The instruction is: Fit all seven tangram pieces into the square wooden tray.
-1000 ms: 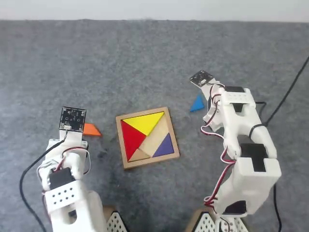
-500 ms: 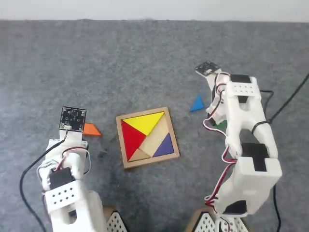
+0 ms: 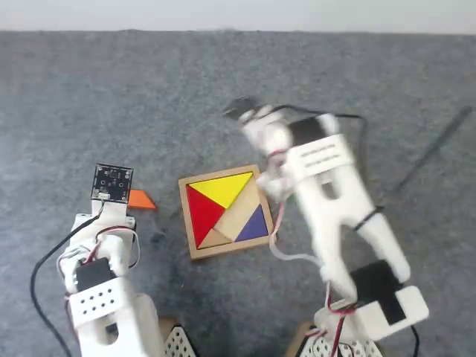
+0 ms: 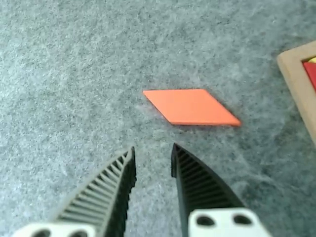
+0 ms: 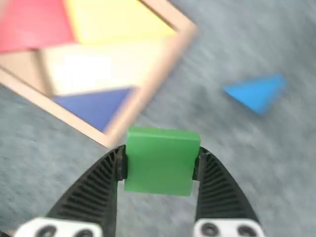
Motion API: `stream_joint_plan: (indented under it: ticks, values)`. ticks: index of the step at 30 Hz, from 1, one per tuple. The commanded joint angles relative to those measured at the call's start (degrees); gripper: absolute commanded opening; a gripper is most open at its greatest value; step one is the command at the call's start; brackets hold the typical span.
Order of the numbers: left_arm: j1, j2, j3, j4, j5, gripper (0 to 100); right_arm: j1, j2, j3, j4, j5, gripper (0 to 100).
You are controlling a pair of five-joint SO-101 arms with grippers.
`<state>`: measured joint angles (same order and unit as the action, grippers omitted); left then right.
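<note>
The square wooden tray (image 3: 183, 216) lies flat in the middle of the grey mat (image 3: 111, 97). Inside it are a yellow triangle (image 3: 223, 188), a red triangle (image 3: 199, 210) and a purple triangle (image 3: 254, 222). Each one touches the tray's rim, and bare wood shows between them. There is also a small wood-coloured patch at the near edge of the tray, and I cannot tell if it is a piece or just the tray. An orange piece (image 4: 191, 107) with four slanted sides lies flat on the mat, to the left of the tray and apart from it. The left gripper (image 4: 152, 158) is near this orange piece but does not touch it. Its two fingers are a little way apart and nothing is between them. From above, the left arm (image 3: 97, 282) is at the near left of the mat. The right arm (image 3: 327, 193) is over the tray's far right corner. The right gripper (image 5: 159, 158) has its fingers pressed on both sides of a green square (image 5: 159, 159) and grips it tight. In the right wrist view the green square is just beside the tray's rim, close to the purple triangle, with grey mat behind it. A blue triangle (image 5: 256, 93) lies on the mat, outside the tray and apart from it.
</note>
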<state>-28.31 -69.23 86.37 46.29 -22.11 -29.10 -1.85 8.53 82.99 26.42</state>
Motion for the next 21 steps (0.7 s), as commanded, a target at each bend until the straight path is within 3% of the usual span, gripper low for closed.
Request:
stream_joint_plan:
  ticks: [1, 5, 9, 21]
  values:
    - [0.18, -1.23, -1.89, -0.62, 0.35, 12, -8.84, -3.21, 3.96, -6.73, -3.16, 6.4]
    - [0.18, -1.23, -1.89, -0.62, 0.35, 12, -13.76, -2.95, 8.70, -13.14, -5.71, 6.5]
    - [0.18, -1.23, -1.89, -0.62, 0.35, 12, -14.37, -2.33, 11.52, -17.36, -5.98, 13.5]
    - [0.18, -1.23, -1.89, -0.62, 0.35, 12, -19.56, 5.58, 11.78, -20.70, -7.47, 15.5]
